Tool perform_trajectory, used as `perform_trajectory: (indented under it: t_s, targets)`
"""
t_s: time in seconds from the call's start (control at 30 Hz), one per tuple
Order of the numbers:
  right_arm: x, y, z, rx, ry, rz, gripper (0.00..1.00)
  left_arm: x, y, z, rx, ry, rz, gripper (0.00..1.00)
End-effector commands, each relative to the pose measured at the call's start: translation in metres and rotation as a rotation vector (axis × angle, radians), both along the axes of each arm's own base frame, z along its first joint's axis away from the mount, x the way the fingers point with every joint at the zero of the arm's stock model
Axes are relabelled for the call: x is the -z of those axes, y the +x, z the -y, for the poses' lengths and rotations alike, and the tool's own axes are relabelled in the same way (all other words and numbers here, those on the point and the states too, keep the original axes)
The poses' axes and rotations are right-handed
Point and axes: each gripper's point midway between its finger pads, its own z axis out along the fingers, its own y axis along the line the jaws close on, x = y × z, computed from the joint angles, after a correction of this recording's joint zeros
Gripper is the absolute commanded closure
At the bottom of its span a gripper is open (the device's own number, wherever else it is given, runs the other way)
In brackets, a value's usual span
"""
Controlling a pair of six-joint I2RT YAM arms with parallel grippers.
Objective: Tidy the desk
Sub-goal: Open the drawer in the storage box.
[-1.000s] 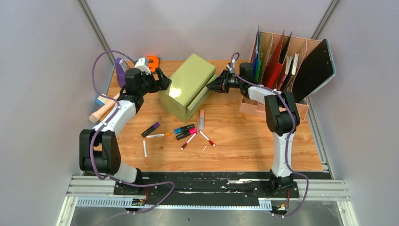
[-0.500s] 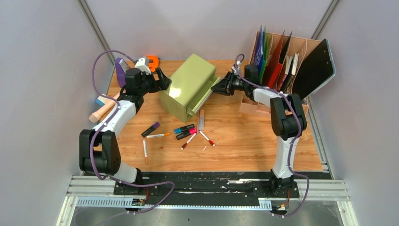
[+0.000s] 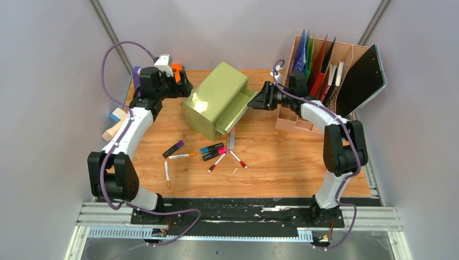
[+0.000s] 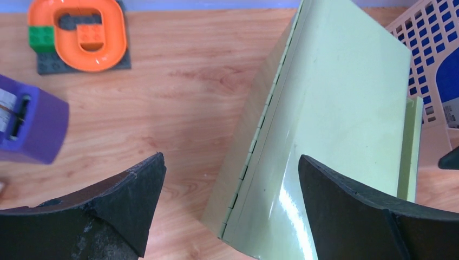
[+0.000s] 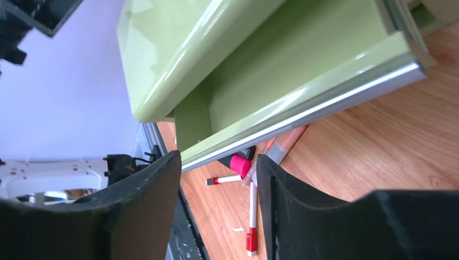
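Note:
The desk point(image 3: 281, 162) is an orange-brown wood-grain top. On it at the back middle stands an olive-green drawer chest point(image 3: 216, 97), its drawer point(image 3: 241, 108) pulled out to the right. My right gripper point(image 3: 260, 100) is open just off the drawer's end. In the right wrist view, only desk and markers show between the right gripper's point(image 5: 217, 158) fingers, and the drawer's silver-edged front point(image 5: 325, 103) runs just beyond them. My left gripper point(image 3: 185, 88) stands open at the chest's back-left corner. From the left wrist, the left gripper point(image 4: 231, 160) hangs over the chest's point(image 4: 335, 108) hinged edge, holding nothing.
Several markers and highlighters point(image 3: 211, 151) lie scattered in front of the chest. A file organizer point(image 3: 325, 70) with folders and a black clipboard point(image 3: 360, 81) stands at the back right. An orange toy point(image 4: 81, 32) and a purple object point(image 4: 32, 127) sit at the back left.
The right gripper drew back to the right, sliding the drawer further out, then opened and let go of it. The left arm rose a little at the chest's back-left corner.

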Motion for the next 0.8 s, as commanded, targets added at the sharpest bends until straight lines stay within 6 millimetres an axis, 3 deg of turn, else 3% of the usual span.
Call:
perform_trajectory:
  t_s: [0.0, 0.13, 0.17, 0.27, 0.37, 0.4, 0.57, 0.77]
  targets:
    - [-0.030, -0.016, 0.001, -0.102, -0.047, 0.196, 0.39, -0.051, 0.000, 0.000, 0.071, 0.101, 0.115, 0.00]
    - [-0.039, -0.023, -0.005, -0.155, -0.073, 0.266, 0.28, -0.066, -0.008, 0.019, 0.167, 0.174, 0.119, 0.00]
    - [-0.041, -0.026, -0.008, -0.174, -0.080, 0.279, 0.27, -0.061, -0.011, 0.022, 0.196, 0.215, 0.105, 0.00]
    - [-0.043, -0.033, -0.015, -0.229, -0.105, 0.327, 0.26, -0.072, -0.020, 0.045, 0.277, 0.289, 0.131, 0.00]
    - [-0.045, -0.040, -0.019, -0.265, -0.132, 0.363, 0.25, -0.067, -0.031, 0.062, 0.344, 0.388, 0.126, 0.00]
    - [-0.045, -0.042, -0.019, -0.271, -0.140, 0.373, 0.24, -0.067, -0.038, 0.076, 0.381, 0.405, 0.132, 0.00]
    - [-0.054, -0.053, -0.018, -0.304, -0.140, 0.425, 0.24, -0.036, -0.059, 0.116, 0.503, 0.521, 0.083, 0.00]
    - [-0.059, -0.072, -0.013, -0.342, -0.139, 0.491, 0.24, 0.000, -0.063, 0.133, 0.530, 0.603, 0.030, 0.00]
